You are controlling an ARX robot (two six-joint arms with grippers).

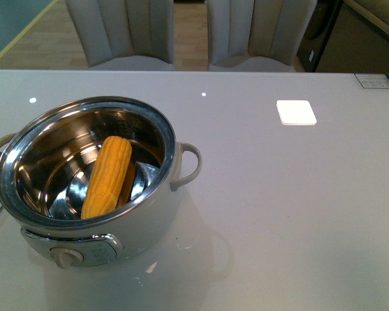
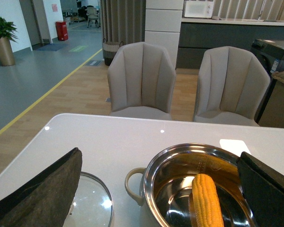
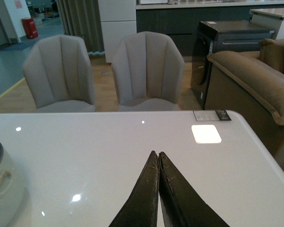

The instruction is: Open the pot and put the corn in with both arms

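Observation:
The pot [image 1: 152, 217] stands open at the table's front left, cream body with a steel rim and a front knob [image 1: 66, 257]. The corn [image 1: 108, 175] lies slanted inside its steel bowl, one end leaning up toward the far wall. Neither arm shows in the front view. In the left wrist view my left gripper [image 2: 161, 152] is open and empty, its fingers [image 2: 42, 191] spread wide above the pot [image 2: 154, 168] and the corn [image 2: 207, 199]. My right gripper [image 3: 157, 154] is shut and empty over bare table, right of the pot [image 3: 2, 187].
A glass lid [image 2: 93, 204] lies flat on the table beside the pot's handle. A white square coaster [image 1: 296, 111] sits at the back right, with a printed card [image 3: 211, 115] at the far edge. Two grey chairs [image 1: 123, 32] stand behind the table.

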